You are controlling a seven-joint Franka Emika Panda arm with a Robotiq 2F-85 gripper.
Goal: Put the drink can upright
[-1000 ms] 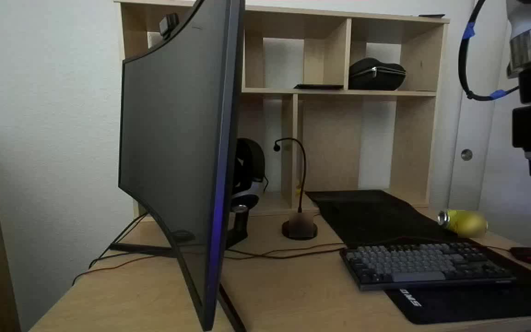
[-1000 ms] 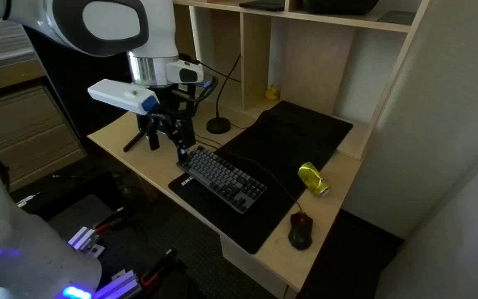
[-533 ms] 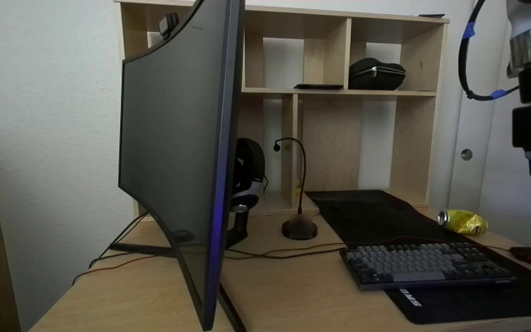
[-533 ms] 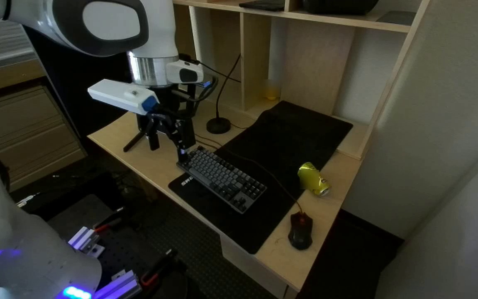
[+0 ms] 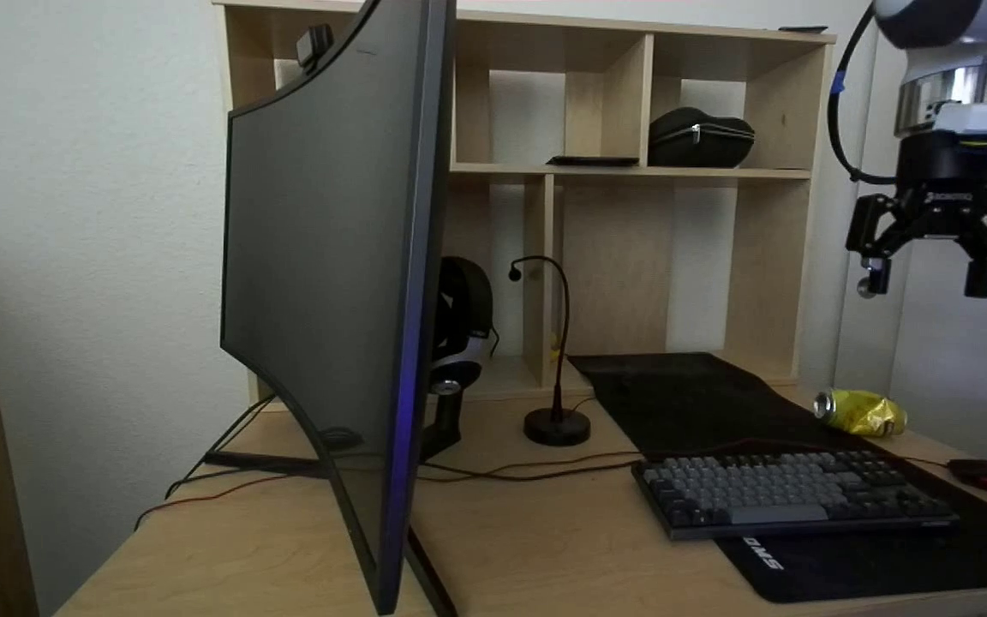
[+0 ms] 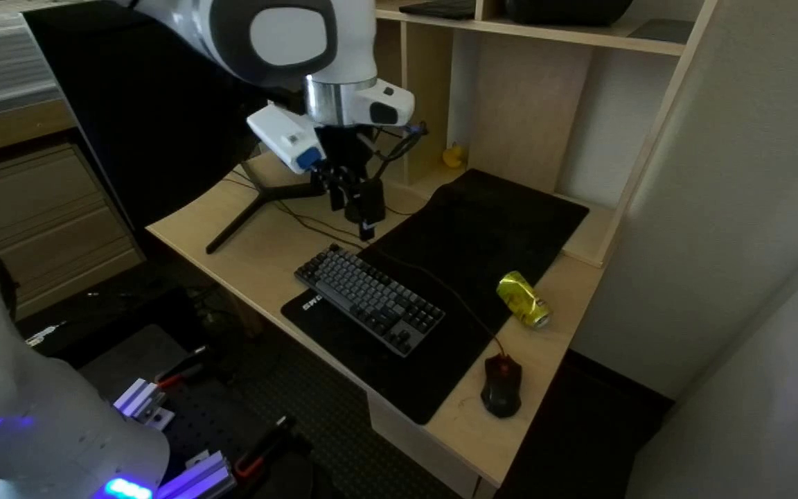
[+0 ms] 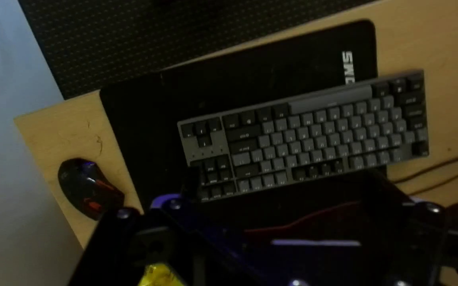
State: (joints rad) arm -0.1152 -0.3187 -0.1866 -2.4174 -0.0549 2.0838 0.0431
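The drink can is yellow and dented and lies on its side, near the back of the desk beside the black mat in both exterior views. In the wrist view a small yellow patch of the can shows at the bottom, the rest hidden behind the gripper's linkage. My gripper is open and empty, fingers pointing down, well above the desk and apart from the can. In an exterior view the gripper hangs beyond the keyboard's far end. The wrist view shows its dark fingers spread wide over keyboard and mat.
A black keyboard lies on the black mat. A mouse with its cable lies near the can. A large monitor, a gooseneck stand and a wooden shelf unit stand on the desk.
The arm has moved over the desk and its wrist has turned, so both fingers now show spread apart where one showed before. The can has not moved.
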